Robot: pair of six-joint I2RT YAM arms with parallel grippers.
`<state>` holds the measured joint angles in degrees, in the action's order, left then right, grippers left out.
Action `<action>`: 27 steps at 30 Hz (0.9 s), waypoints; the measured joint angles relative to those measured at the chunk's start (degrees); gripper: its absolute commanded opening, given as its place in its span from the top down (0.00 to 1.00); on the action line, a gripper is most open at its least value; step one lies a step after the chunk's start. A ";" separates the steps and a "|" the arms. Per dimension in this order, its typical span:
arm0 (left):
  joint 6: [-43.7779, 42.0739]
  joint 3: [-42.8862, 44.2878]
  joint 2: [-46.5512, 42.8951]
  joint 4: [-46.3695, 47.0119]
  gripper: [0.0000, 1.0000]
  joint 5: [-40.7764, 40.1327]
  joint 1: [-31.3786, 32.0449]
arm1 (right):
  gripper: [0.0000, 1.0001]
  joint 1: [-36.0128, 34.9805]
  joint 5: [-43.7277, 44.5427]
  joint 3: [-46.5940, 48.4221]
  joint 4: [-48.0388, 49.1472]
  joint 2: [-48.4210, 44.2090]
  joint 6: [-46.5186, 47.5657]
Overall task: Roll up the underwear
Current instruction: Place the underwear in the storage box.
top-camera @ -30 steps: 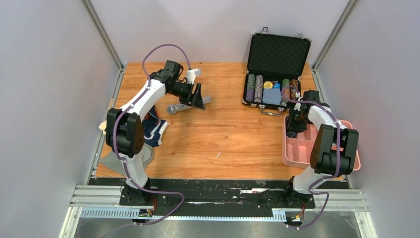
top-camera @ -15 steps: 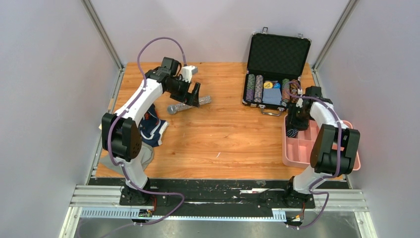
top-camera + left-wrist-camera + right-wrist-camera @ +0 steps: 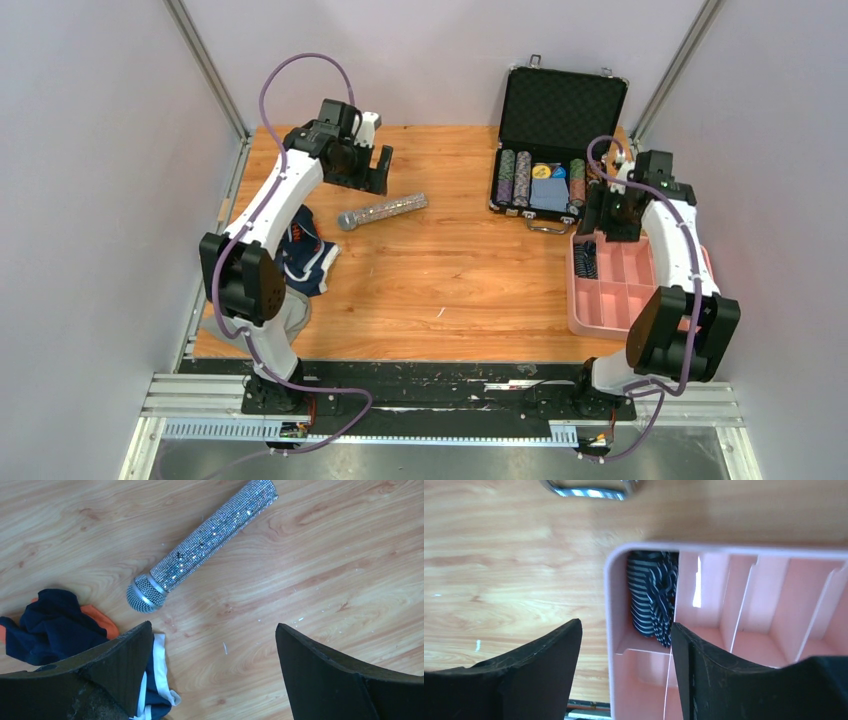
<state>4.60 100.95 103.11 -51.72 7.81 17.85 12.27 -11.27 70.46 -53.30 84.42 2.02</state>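
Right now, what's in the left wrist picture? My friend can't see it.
A sparkly microphone lies on the wooden table. Crumpled navy underwear with an orange patch sits lower left, partly hidden by the open left gripper.

No text, label, brand, number or sign is legible in any view. Face markings on the chips [image 3: 515,175] in the black case [image 3: 563,100] are too small to read from the top camera. The orange patch on the navy underwear [image 3: 300,255] is blurred; whether it carries lettering cannot be told.
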 measured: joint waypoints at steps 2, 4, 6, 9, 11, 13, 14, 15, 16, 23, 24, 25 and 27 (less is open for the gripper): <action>-0.39 0.02 -0.33 -0.37 0.05 -0.35 0.00 | 0.33 -0.09 -2.05 4.24 -0.72 -0.31 1.29; -1.55 0.02 -1.07 -1.05 0.07 -1.20 0.00 | 0.33 -0.13 -5.35 7.91 0.11 -1.27 2.91; -3.28 0.02 -2.29 -1.90 0.10 -2.45 0.00 | 0.33 -0.31 -8.79 8.94 2.69 -3.10 4.11; -7.19 -0.72 -5.92 -3.78 0.11 -5.27 -0.07 | 0.33 -1.29 -14.56 8.87 6.47 -5.66 5.42; -8.74 -2.80 -8.11 -3.19 0.12 -6.82 -0.22 | 0.34 -2.84 -17.84 8.22 9.84 -6.32 6.32; -10.29 -6.88 -11.17 -3.61 0.14 -8.48 -0.76 | 0.34 -5.14 -19.82 7.21 12.66 -6.32 7.34; -11.13 -9.14 -12.50 -3.93 0.15 -9.11 -1.22 | 0.34 -6.88 -20.57 6.47 14.03 -6.19 7.96; -11.74 -10.93 -13.33 -4.44 0.16 -9.77 -1.88 | 0.34 -8.66 -21.03 5.92 14.84 -6.01 8.59; -12.57 -12.26 -13.62 -4.79 0.17 -10.19 -2.84 | 0.34 -10.43 -21.29 5.57 15.50 -5.77 8.98; -16.74 -13.14 -8.41 -5.46 0.23 -12.68 -10.58 | 0.34 -19.93 -23.32 2.89 19.52 -3.93 9.88; -16.74 -12.44 -6.91 -5.42 0.24 -12.81 -11.37 | 0.34 -20.24 -23.34 2.62 19.87 -3.72 9.86; -16.74 -11.15 -4.72 -5.66 0.24 -12.79 -12.26 | 0.34 -20.52 -23.34 2.47 19.96 -3.45 9.77; -16.72 -8.92 -0.94 -5.57 0.24 -12.72 -13.49 | 0.34 -20.83 -23.32 2.27 20.22 -3.02 9.49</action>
<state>-12.12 92.03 102.17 -57.30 -4.91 4.36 -8.56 -34.59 72.73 -33.08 81.41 11.51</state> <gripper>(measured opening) 0.763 0.661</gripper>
